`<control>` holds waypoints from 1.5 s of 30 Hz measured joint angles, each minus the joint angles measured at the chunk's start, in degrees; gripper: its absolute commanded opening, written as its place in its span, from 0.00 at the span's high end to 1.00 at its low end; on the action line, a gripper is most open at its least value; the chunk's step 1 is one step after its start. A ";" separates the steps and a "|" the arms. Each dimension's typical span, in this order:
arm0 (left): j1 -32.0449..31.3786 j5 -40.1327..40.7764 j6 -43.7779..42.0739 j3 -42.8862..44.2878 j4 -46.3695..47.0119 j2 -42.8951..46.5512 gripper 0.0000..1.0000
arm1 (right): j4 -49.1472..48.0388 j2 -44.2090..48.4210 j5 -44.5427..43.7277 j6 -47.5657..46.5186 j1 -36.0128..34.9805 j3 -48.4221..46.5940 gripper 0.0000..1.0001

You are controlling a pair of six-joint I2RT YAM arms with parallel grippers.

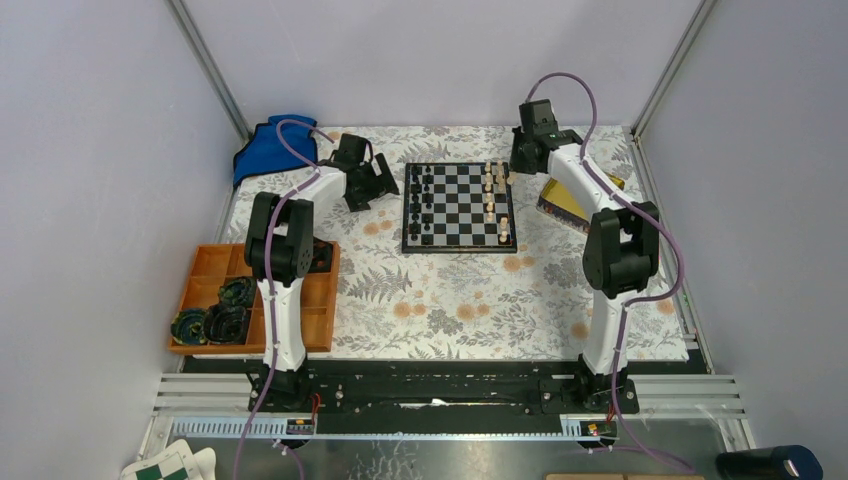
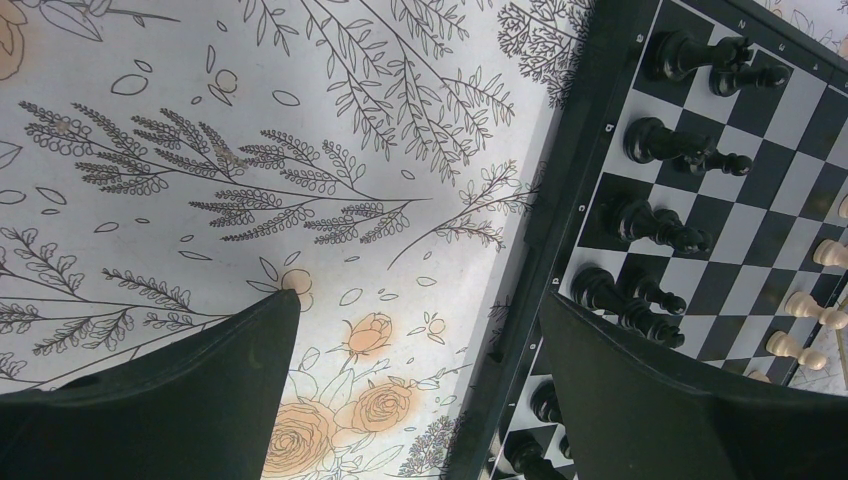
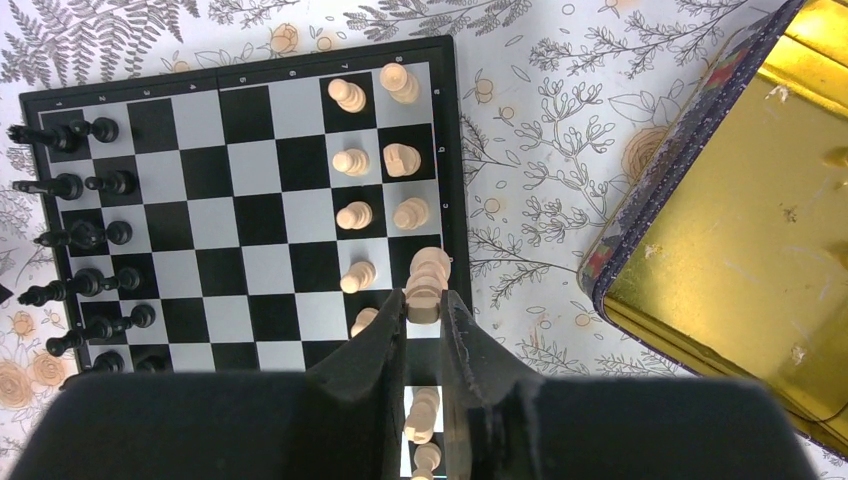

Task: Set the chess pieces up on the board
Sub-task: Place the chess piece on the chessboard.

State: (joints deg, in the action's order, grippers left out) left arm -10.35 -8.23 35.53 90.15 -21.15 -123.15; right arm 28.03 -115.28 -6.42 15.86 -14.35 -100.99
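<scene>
The board [image 1: 458,208] lies at the middle back of the table. Black chess pieces [image 1: 424,205] stand in two files along its left side, and pale pieces [image 1: 494,195] stand along its right side. My right gripper [image 3: 425,306] is shut on a pale chess piece [image 3: 428,275] over the board's right-hand file; in the top view the gripper [image 1: 508,172] is at the board's far right corner. I cannot tell whether the held piece touches the board. My left gripper [image 2: 420,315] is open and empty over the cloth just left of the board [image 2: 575,200], near the black pieces [image 2: 650,140].
An open gold tin [image 3: 740,230] lies right of the board, also in the top view [image 1: 565,200]. An orange compartment tray [image 1: 215,262] with dark round things sits at the left. A blue cloth [image 1: 275,145] lies at the back left. A green-and-white checkered folded thing [image 1: 165,467] lies off the table in front.
</scene>
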 measured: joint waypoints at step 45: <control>0.28 -0.44 0.20 0.00 0.00 -0.02 0.01 | 0.09 -6.40 1.01 -0.22 -1.68 -0.26 1.00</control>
State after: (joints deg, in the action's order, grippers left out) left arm -10.07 -8.67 35.73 90.15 -21.15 -123.17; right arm 28.12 -121.69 -5.41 15.64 -16.03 -101.25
